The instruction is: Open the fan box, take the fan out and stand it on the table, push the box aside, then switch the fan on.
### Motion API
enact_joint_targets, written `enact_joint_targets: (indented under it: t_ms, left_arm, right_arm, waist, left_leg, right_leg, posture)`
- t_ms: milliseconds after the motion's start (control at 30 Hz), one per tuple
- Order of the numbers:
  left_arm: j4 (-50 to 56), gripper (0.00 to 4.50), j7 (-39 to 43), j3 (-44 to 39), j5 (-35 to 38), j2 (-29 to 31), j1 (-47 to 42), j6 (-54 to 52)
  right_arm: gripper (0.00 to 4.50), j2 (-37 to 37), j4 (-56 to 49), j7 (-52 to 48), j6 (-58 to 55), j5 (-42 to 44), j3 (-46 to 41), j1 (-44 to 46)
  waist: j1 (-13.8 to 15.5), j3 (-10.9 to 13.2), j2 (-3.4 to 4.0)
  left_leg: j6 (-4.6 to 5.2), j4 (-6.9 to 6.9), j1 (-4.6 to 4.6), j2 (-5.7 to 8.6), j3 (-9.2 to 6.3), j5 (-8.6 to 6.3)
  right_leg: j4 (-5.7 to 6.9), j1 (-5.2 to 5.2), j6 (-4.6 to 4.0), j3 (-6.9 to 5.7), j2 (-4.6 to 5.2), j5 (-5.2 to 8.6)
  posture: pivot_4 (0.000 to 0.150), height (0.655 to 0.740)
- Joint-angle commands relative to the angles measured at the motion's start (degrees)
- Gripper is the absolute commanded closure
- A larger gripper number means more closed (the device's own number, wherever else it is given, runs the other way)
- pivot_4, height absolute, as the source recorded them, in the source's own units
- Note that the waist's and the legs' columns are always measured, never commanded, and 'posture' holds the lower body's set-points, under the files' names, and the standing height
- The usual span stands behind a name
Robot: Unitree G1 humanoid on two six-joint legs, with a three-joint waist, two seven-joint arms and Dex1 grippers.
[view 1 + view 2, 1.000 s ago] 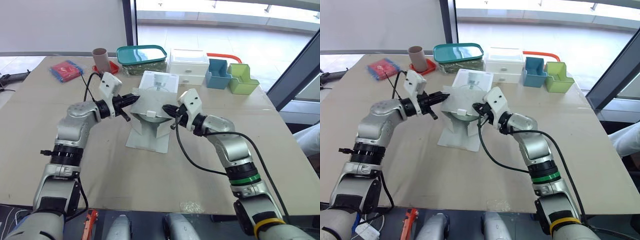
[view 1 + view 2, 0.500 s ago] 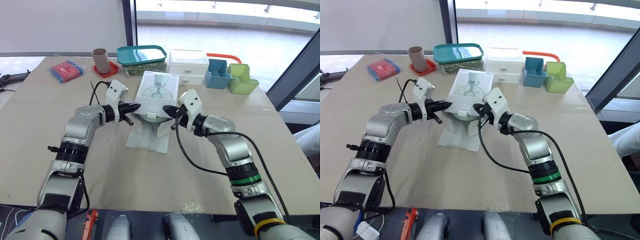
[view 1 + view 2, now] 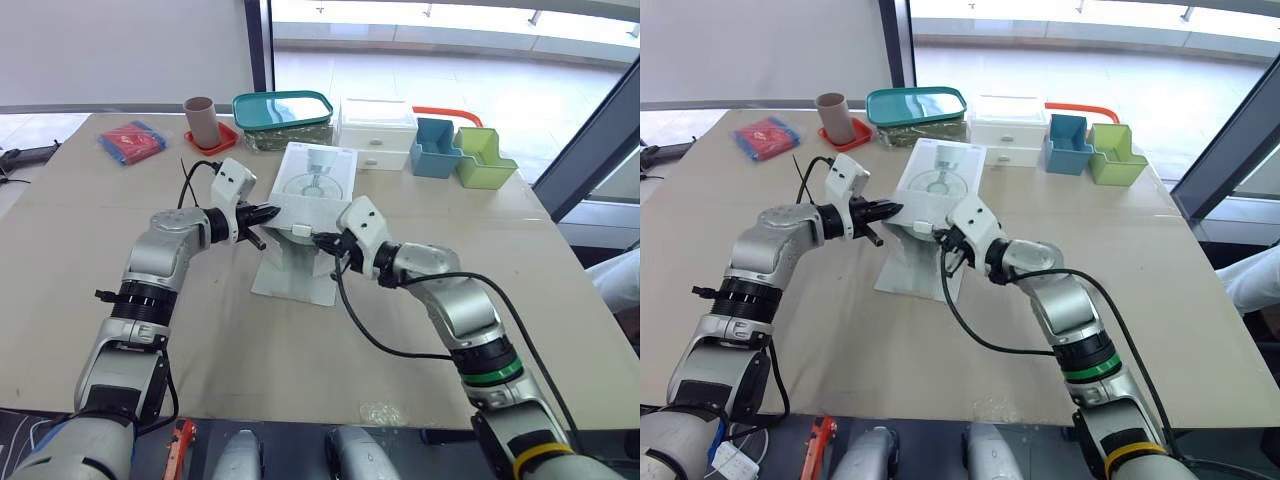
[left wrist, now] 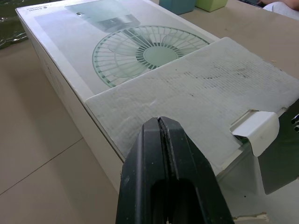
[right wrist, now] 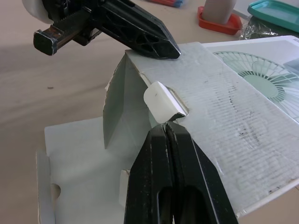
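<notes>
Two claws are at the near end of the fan box (image 3: 318,178), which lies in the middle of the tabletop (image 3: 480,260) with its printed fan picture facing up.

Left claw (image 3: 270,212): clenched, nothing seen between the fingers. Its tip touches the left corner of the folded-back top flap (image 4: 196,107).

Right claw (image 3: 319,239): clenched, fingers pressed together. Its tip sits just to the right of the white tab (image 5: 161,99) on the front edge of that flap. The tab is not pinched.

Box condition: the top flap is folded back onto the box top. A side flap (image 5: 122,109) hangs below it, and a further flap (image 3: 295,282) lies flat on the tabletop in front of the box.

Other items, all along the far edge and well apart from the claws:
- red packet (image 3: 131,141)
- brown cup (image 3: 200,116) on a red coaster
- teal tray (image 3: 283,108)
- white drawer unit (image 3: 378,128), just behind the box
- blue organiser (image 3: 435,150) beside a green organiser (image 3: 486,160)
</notes>
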State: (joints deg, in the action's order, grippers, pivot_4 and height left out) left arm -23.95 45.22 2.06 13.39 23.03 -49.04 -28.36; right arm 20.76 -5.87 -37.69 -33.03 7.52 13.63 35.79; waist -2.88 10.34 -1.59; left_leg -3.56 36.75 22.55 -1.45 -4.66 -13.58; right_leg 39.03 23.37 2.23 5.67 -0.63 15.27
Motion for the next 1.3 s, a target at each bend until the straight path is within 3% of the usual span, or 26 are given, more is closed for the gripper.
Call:
enact_joint_targets:
  t_ms: [33, 467, 733, 1300]
  left_arm:
    - [-0.79, 4.50, -0.65, -0.05, -0.81, 0.07, -0.13, 0.32]
    - [-1.09, 4.50, -0.58, -0.35, -0.92, -0.23, -0.31, 0.52]
    - [-1.35, 4.50, -0.32, -0.23, -0.88, -0.69, -0.28, 0.80]
    - [-0.50, 4.50, -0.39, -0.64, -0.61, -1.06, 0.21, 0.20]
  right_arm:
    - [4.48, 2.36, -4.64, -1.81, -3.22, 0.52, 0.33, -0.86]
    - [4.48, 8.90, -12.42, -2.77, -12.59, 2.06, -1.06, -3.48]
    - [4.48, 11.34, -7.92, 0.22, -6.70, -3.00, 0.24, -7.04]
    - [4.48, 9.59, -4.07, 2.39, -2.18, -4.76, -1.87, -5.53]
  waist:
    - [0.06, 0.00, 0.00]
    - [0.05, -0.01, -0.02]
    - [-0.07, -0.07, -0.07]
    - [0.00, -0.04, -0.04]
  left_leg:
    - [0.00, 0.00, 0.00, 0.01, 0.00, 0.00]
    - [0.00, 0.01, -0.01, 0.01, -0.01, 0.00]
    - [0.01, 0.05, -0.15, 0.01, 0.02, 0.01]
    - [0.05, -0.01, -0.07, 0.03, 0.04, 0.07]
  right_leg:
    - [0.00, 0.00, 0.00, 0.00, 0.00, 0.00]
    - [0.00, -0.03, 0.02, 0.00, 0.00, 0.01]
    - [-0.01, -0.17, 0.04, 0.04, -0.02, 0.01]
    - [-0.01, -0.07, 0.06, 0.09, -0.01, 0.00]
  posture:
    - [0.150, 0.7400]
    - [0.150, 0.7400]
    - [0.150, 0.7400]
    - [0.150, 0.7400]
